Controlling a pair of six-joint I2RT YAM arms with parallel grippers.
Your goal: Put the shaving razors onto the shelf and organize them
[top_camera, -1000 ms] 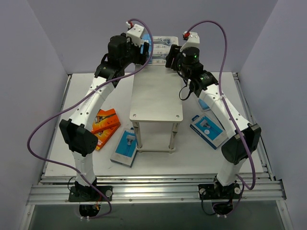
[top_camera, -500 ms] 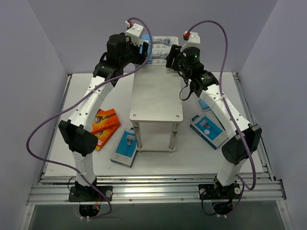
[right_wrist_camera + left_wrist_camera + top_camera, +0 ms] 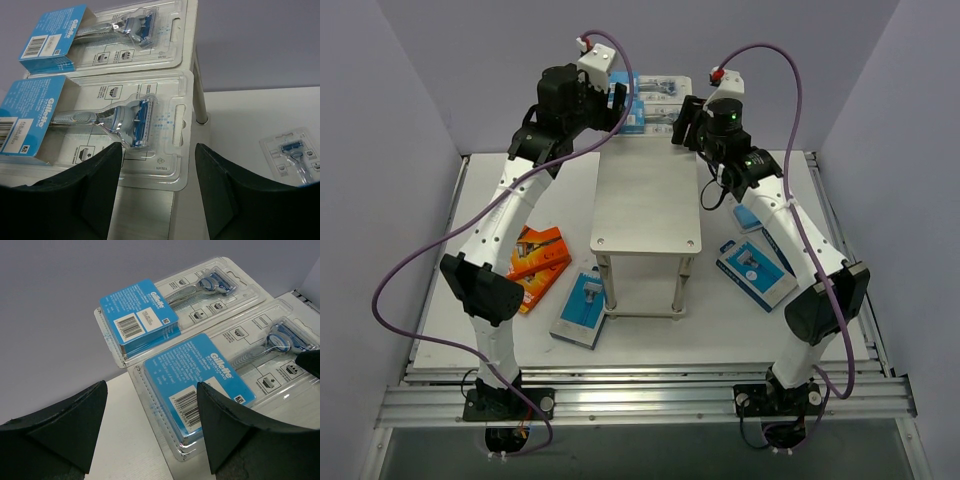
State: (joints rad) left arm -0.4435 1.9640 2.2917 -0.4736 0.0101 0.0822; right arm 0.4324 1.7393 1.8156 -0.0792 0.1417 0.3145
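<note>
In the overhead view the shelf stands in the middle of the desk, its long pale top running up the frame. Two clear razor packs with blue cards lie side by side across the upper end of that top, right at the back wall. In the left wrist view the far pack sits in the upper middle. The near pack lies just below it, their edges close or touching.

The left hand hovers at the upper left corner of the shelf. It is released, fingers spread wide, gripping nothing. The right hand is at the upper right corner, also released, with its fingers apart over the near pack's edge.

More razors lie on the desk. The orange boxes sit left of the shelf, and a blue-and-white box lies by its lower left legs. A second blue box lies to the right. A loose blister pack shows at the lower right of the right wrist view.
</note>
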